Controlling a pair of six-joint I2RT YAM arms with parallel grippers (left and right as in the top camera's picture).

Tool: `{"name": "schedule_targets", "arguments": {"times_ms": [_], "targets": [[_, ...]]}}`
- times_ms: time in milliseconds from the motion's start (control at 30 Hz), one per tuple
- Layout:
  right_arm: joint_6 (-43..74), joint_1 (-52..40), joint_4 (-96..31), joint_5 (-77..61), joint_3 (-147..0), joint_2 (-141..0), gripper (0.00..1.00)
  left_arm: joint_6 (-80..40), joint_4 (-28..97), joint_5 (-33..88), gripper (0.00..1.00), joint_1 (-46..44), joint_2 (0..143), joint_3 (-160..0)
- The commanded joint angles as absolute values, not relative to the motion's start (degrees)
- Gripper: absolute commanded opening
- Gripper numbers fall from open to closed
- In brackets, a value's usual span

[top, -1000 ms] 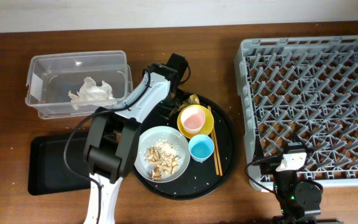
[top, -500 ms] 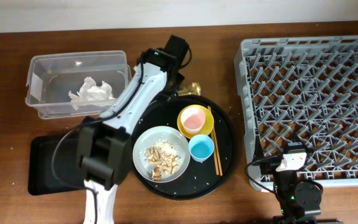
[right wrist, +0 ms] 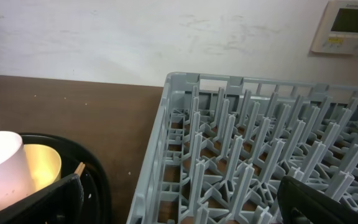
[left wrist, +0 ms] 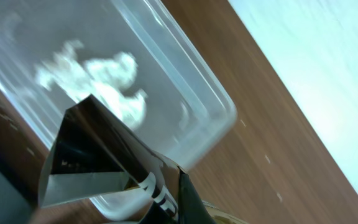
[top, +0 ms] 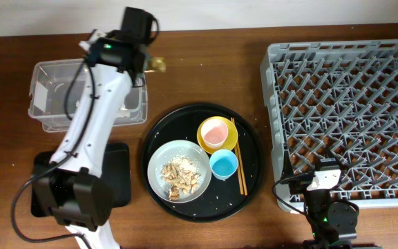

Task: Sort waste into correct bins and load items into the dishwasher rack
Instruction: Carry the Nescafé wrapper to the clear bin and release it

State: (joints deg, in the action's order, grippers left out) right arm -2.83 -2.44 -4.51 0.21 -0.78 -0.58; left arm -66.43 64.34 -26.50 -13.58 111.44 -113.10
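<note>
While the left arm stretched toward the upper left of the overhead view, its hand was closed tight on a small golden-brown scrap, which hung just beyond the upper right corner of the clear plastic rectangular tub, above the brown wooden tabletop. Crumpled white paper tissue lay inside that tub, seen blurred in the left wrist view. A shallow black rectangular tray sat below the tub at the lower left, partly covered by the arm. A large round black tray occupied the middle of the frame and carried a pale grey round bowl holding beige-brown crumbly food scraps with rice grains, a small yellow bowl with a pink cup standing in it, a light blue cup just below that, and brown wooden chopsticks lying along the right side of the cups. The large square grey plastic dishwasher rack filled the right of the frame with nothing in it. The right hand waited at the lower right, by the rack's near corner, its fingers spread wide and holding nothing.
</note>
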Motion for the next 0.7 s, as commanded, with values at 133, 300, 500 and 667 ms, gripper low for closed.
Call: {"name": "schedule_targets", "arguments": {"times_ms": [133,300,500,667], "targets": [[-2.76,-2.22,-4.69,0.69,-0.32,-0.32,0.98,-60.05,65.80,-30.50,0.02,-5.39,112.97,-113.51],[-2.76,-2.22,-4.69,0.69,-0.32,-0.32,0.98,-59.42,66.35,-30.44,0.05,-1.78,115.46,-113.49],[-2.76,-2.22,-4.69,0.69,-0.32,-0.32,0.98,-58.17,66.52,-29.82,0.36,-0.95,118.04,-113.49],[-2.76,-2.22,-4.69,0.69,-0.32,-0.32,0.98,-58.17,66.17,-29.41,0.44,-0.95,118.08,-113.51]]}}
